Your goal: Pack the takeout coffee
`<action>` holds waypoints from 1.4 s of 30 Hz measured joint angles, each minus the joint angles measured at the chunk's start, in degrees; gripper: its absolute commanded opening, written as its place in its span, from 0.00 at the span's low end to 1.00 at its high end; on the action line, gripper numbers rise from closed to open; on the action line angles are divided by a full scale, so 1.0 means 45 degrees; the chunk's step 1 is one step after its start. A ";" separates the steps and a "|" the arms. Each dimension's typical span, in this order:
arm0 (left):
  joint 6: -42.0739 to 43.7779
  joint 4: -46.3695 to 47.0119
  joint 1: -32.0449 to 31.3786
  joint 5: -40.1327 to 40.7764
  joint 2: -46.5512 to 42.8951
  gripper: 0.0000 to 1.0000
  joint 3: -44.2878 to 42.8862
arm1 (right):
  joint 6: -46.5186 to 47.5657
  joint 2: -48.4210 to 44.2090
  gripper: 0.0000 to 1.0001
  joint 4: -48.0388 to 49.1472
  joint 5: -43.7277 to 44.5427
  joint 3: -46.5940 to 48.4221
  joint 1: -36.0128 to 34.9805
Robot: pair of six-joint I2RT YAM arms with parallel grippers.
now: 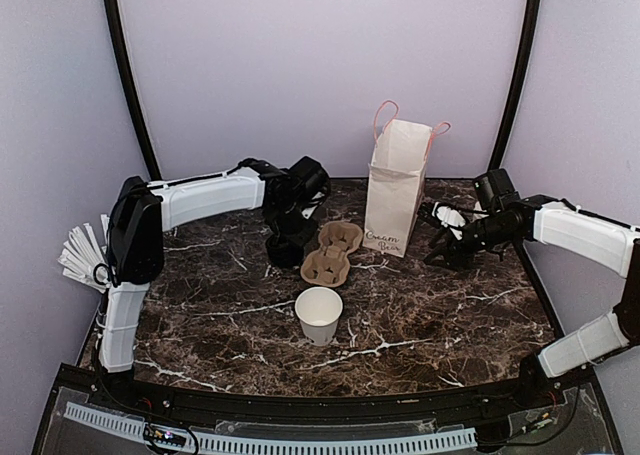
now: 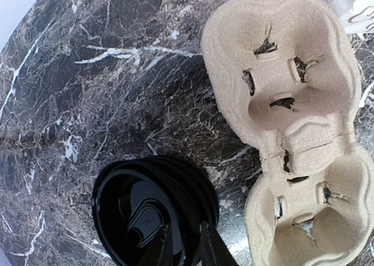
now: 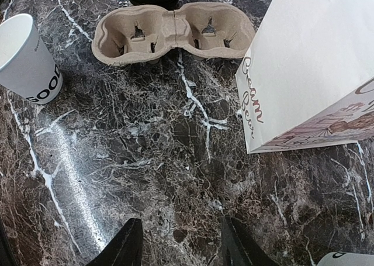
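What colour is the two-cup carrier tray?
The carrier is light brown; the left wrist view shows it best.

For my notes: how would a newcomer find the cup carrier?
Start at the white paper bag standing at the back middle of the marble table. Just left of its base lies the cup carrier, black lids left of that. It alone is brown: moulded pulp with two empty wells.

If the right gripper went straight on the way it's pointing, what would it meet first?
Likely bare marble tabletop, since the right gripper seems angled down; depth is unclear. If level, the cardboard cup carrier comes first.
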State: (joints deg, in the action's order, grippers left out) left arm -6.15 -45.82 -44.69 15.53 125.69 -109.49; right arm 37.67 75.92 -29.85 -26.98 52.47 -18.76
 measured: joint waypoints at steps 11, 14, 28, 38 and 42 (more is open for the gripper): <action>0.0039 -0.0602 -0.0073 -0.0146 -0.0651 0.18 -0.0418 | -0.0005 0.0000 0.48 0.0000 0.0083 0.0000 0.0000; 0.0044 -0.0515 -0.0073 -0.0398 -0.1428 0.37 -0.0384 | -0.0005 0.0010 0.47 0.0000 0.0097 0.0000 0.0000; -0.0175 -0.0816 0.0607 -0.2351 -0.0865 0.60 -0.0418 | -0.0005 0.0107 0.48 -0.0049 0.0102 0.0000 -0.0005; -0.0486 -0.0656 0.1588 -0.4308 -0.0719 0.43 -0.0214 | 0.0000 0.0461 0.48 -0.0053 0.0102 0.0000 -0.0092; -0.0486 -0.0563 0.1515 -0.4580 -0.0602 0.42 -0.0204 | 0.0000 0.0622 0.47 -0.0107 0.0112 0.0000 -0.0180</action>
State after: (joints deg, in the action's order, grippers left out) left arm -8.34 -48.36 -37.87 -5.08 122.98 -110.41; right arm 37.67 78.72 -30.33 -26.48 52.47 -19.57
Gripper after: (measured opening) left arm 0.429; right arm 0.475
